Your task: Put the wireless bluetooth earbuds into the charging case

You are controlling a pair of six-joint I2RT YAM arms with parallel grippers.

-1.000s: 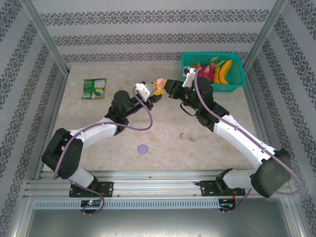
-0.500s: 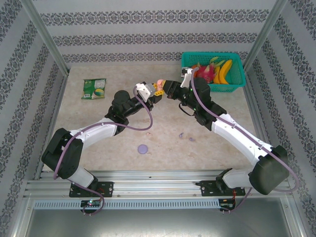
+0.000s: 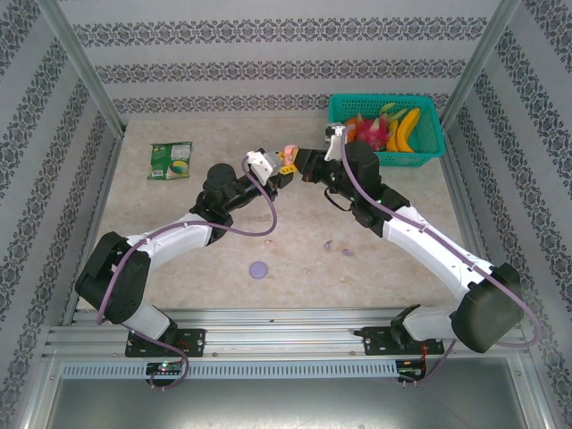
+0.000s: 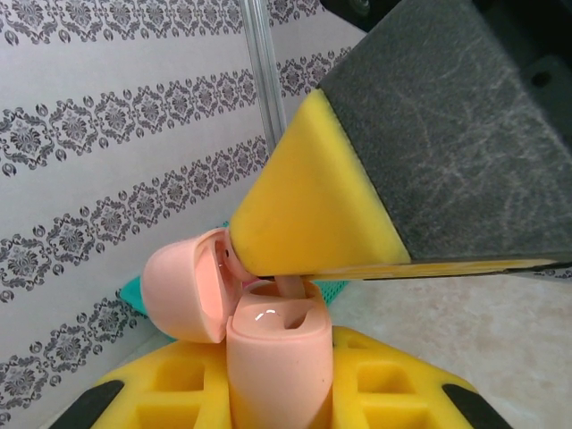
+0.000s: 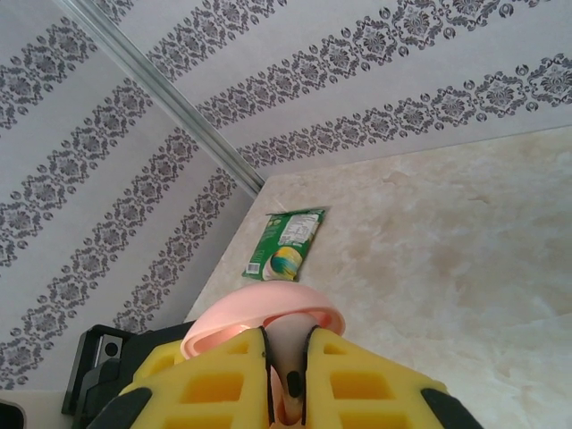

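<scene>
My left gripper (image 3: 282,166) is shut on a pale pink charging case (image 4: 277,357), held on its side above the table with its lid (image 4: 183,290) hinged open to the back. My right gripper (image 3: 298,164) meets it tip to tip and is shut on a pale pink earbud (image 5: 288,349). In the left wrist view the earbud's stem (image 4: 288,286) pokes down from the right gripper's yellow pad (image 4: 313,214) into the case's far slot. Two pale purple earbuds (image 3: 328,243) (image 3: 347,253) lie on the table below the right arm.
A purple round case (image 3: 259,269) lies on the table in front of the left arm. A green snack packet (image 3: 170,161) lies at the back left. A teal basket (image 3: 429,152) of fruit stands at the back right, just behind the right wrist.
My right gripper has barely moved, with the pink earbud in it. The left arm holds still.
</scene>
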